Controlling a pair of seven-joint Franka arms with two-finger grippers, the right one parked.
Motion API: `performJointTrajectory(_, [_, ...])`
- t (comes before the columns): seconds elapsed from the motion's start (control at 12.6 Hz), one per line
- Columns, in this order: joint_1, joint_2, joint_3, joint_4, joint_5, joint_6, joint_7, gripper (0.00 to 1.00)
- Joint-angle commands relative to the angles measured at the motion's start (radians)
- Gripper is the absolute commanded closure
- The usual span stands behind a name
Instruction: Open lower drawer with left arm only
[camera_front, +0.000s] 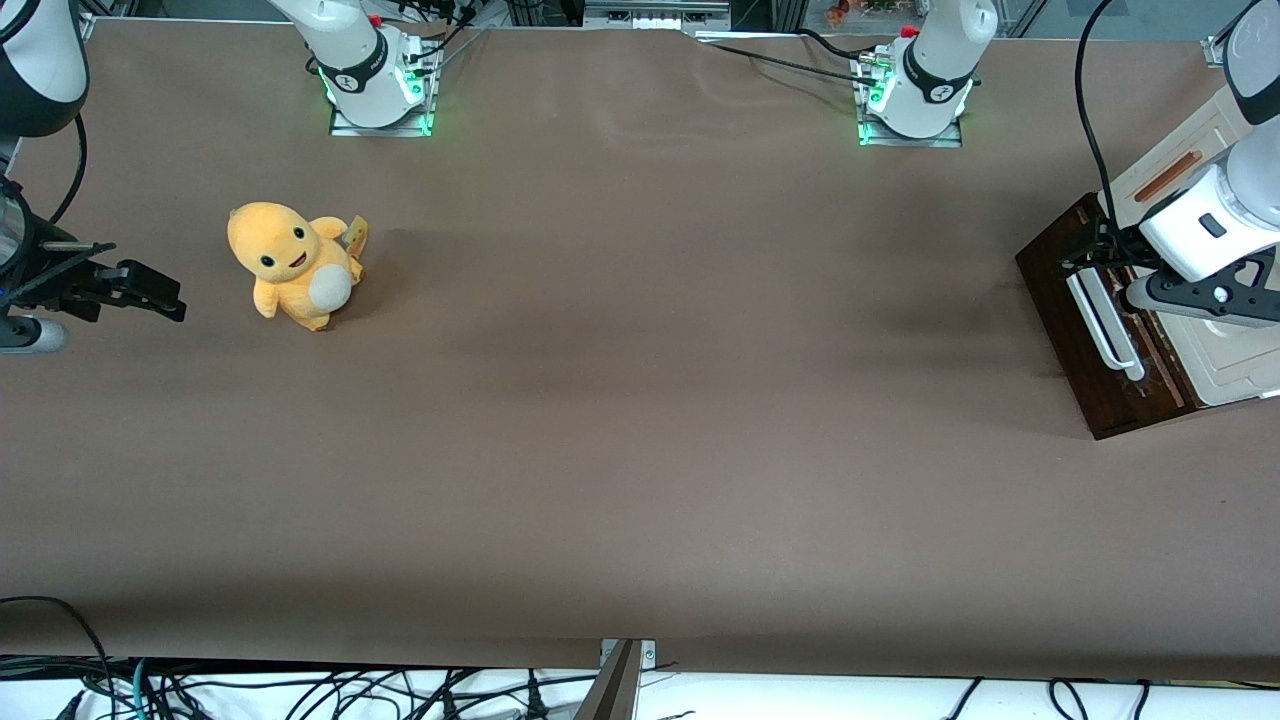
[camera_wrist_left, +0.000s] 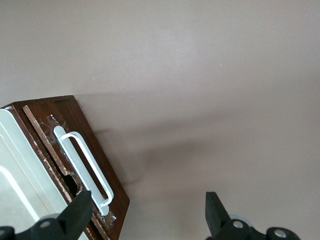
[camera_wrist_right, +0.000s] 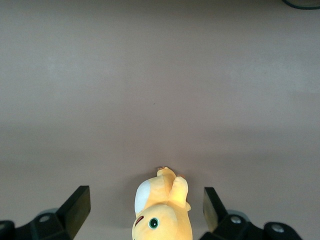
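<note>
Your lower drawer (camera_front: 1085, 330) sits at the working arm's end of the table (camera_front: 640, 420), dark brown wood front with a long white handle (camera_front: 1100, 322) running across it. It's part of a small cabinet (camera_front: 1235, 360) with a cream top. In the left wrist view the drawer (camera_wrist_left: 90, 135) shows the white bar handle (camera_wrist_left: 85, 167) plainly, with scuffed pale edges on the wood; the front looks flush with the cabinet body, so it reads as closed.

Your left arm (camera_front: 1215, 215) reaches in over the cabinet, and its gripper (camera_front: 1085, 250) hangs above the handle's end farther from the front camera. Whether it touches the handle you cannot tell. In the wrist view the gripper (camera_wrist_left: 150, 212) has its fingers (camera_wrist_left: 80, 212) wide apart, nothing held between them, the handle's end, the drawer's wood edge and bare table showing in the gap.

Well apart, toward the parked arm's end of the table, a yellow plush toy (camera_front: 293, 263) stands upright on the brown surface; the right wrist view shows the same toy (camera_wrist_right: 161, 210).
</note>
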Motion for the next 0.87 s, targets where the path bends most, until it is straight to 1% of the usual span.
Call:
performJointTrajectory(0.0, [-0.002, -0.017, 0.003, -0.018, -0.029, 0.001, 0.016, 0.0])
performJointTrajectory(0.79, [-0.003, -0.013, 0.0, -0.013, -0.029, 0.001, -0.014, 0.0])
